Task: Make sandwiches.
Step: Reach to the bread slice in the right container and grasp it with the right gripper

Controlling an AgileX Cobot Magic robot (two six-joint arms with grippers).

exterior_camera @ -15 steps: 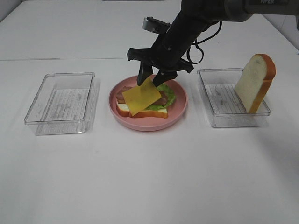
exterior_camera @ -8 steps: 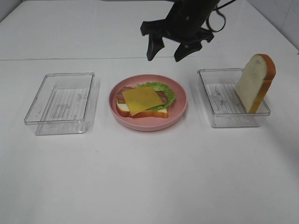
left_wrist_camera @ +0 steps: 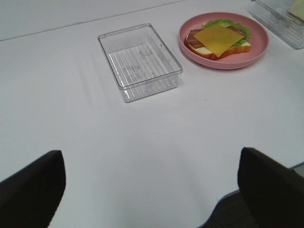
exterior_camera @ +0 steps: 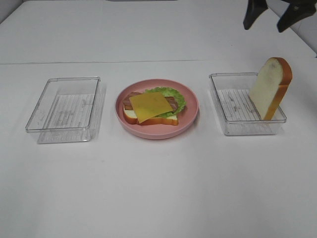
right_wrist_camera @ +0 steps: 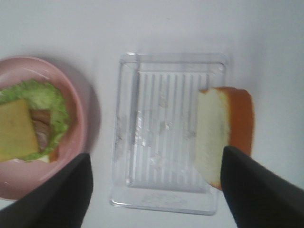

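**Open-faced stack on the pink plate, last slice still in its tray**

The sandwich [exterior_camera: 152, 108] lies on the pink plate [exterior_camera: 190, 115] near the middle of the white desk [exterior_camera: 158, 188]. So far it is one bread slice at the bottom, ruffled green lettuce [exterior_camera: 174, 97] spilling toward the far side, reddish-brown bacon across it, and a yellow cheese slice [exterior_camera: 150, 106] flat on top, turned at a slight angle.

Toward the right edge of the desk sits a clear tray [exterior_camera: 237, 111] with a second bread slice [exterior_camera: 270, 88] standing upright in it, leaning against the tray's right-hand wall, its orange-brown crust facing outward. Toward the left edge is another clear tray [exterior_camera: 64, 109].

The right pincer [exterior_camera: 270, 12] hangs high above the far right part of the desk, beyond the bread tray, its jaws spread apart and holding nothing. In the left wrist view the left pincer [left_wrist_camera: 151, 183] is over bare desk near the front edge, well apart from everything, its two dark fingers [left_wrist_camera: 270, 187] standing wide and released.
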